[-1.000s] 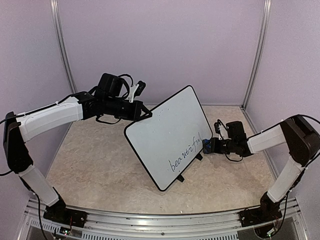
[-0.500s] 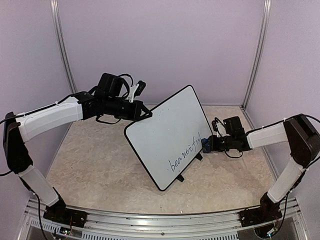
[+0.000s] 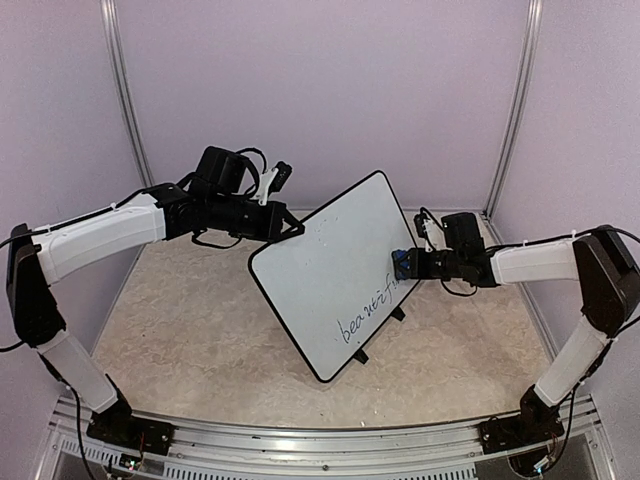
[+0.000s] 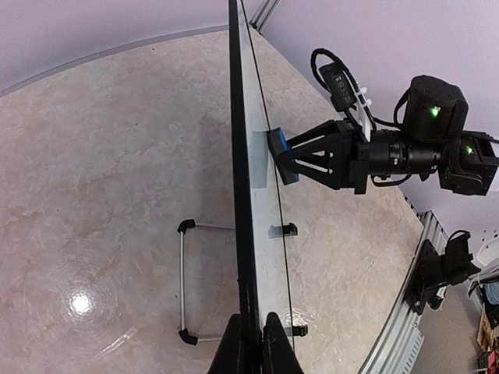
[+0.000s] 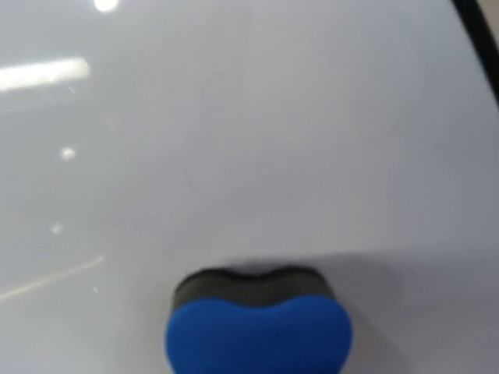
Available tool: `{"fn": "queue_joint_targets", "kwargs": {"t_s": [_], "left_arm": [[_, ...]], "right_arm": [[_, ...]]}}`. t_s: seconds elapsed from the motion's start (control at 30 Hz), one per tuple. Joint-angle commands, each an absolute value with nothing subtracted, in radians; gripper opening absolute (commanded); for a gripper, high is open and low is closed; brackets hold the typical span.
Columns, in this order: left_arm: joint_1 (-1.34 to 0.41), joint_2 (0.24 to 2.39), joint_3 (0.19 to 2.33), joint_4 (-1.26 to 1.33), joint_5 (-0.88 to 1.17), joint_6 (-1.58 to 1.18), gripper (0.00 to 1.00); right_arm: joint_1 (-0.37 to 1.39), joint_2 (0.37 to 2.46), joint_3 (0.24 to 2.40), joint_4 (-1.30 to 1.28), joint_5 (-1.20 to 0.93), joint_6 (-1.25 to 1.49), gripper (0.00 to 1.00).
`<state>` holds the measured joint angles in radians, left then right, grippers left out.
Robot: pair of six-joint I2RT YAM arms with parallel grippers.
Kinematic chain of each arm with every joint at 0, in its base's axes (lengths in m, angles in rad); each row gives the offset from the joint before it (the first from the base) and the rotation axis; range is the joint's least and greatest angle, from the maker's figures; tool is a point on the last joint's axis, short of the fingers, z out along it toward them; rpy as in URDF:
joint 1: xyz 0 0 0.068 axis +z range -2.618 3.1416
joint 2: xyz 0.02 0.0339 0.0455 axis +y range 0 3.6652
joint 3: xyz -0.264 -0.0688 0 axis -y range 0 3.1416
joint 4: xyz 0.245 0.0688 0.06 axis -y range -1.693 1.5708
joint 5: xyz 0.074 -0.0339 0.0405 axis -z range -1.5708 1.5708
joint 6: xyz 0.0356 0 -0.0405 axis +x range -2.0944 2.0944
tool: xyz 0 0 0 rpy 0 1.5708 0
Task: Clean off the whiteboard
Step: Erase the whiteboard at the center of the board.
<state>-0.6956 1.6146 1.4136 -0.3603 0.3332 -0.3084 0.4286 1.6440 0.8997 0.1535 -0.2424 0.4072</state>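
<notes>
Left wrist view: only here the whiteboard (image 4: 242,195) is seen edge-on, with a wire stand (image 4: 182,280) behind it and the blue eraser (image 4: 279,152) pressed flat on its front.
Top external view: only here handwriting (image 3: 372,308) shows, along the lower right edge.
Whiteboard: stands tilted on the desk (image 3: 190,330), mid-scene; white, thin black rim, rounded corners.
Left jaws: pinching the board's upper left corner; the left arm (image 3: 110,235) reaches across.
Right jaws: pinching the eraser, just above the writing's end; the right arm (image 3: 530,262) is stretched level.

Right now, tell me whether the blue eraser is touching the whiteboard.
Touching. The left wrist view shows the whiteboard edge-on, and the eraser held by the right gripper sits flat against its face with no gap.
</notes>
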Motion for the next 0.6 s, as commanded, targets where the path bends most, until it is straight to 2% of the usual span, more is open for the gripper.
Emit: {"fn": "queue_joint_targets", "kwargs": {"t_s": [0.0,0.27,0.57], "left_arm": [[-0.747,1.604,1.408,-0.315,0.465,-0.175,0.0],[-0.748,1.606,1.408,-0.313,0.469,-0.178,0.0],[-0.75,1.611,1.408,-0.314,0.463,-0.179,0.0]], "right_arm": [[0.459,1.645,0.77,0.105,-0.217,0.371,0.29],[0.458,1.609,0.665,0.106,-0.189,0.367,0.3],[0.48,1.63,0.852,0.078,-0.245,0.349,0.29]]}}
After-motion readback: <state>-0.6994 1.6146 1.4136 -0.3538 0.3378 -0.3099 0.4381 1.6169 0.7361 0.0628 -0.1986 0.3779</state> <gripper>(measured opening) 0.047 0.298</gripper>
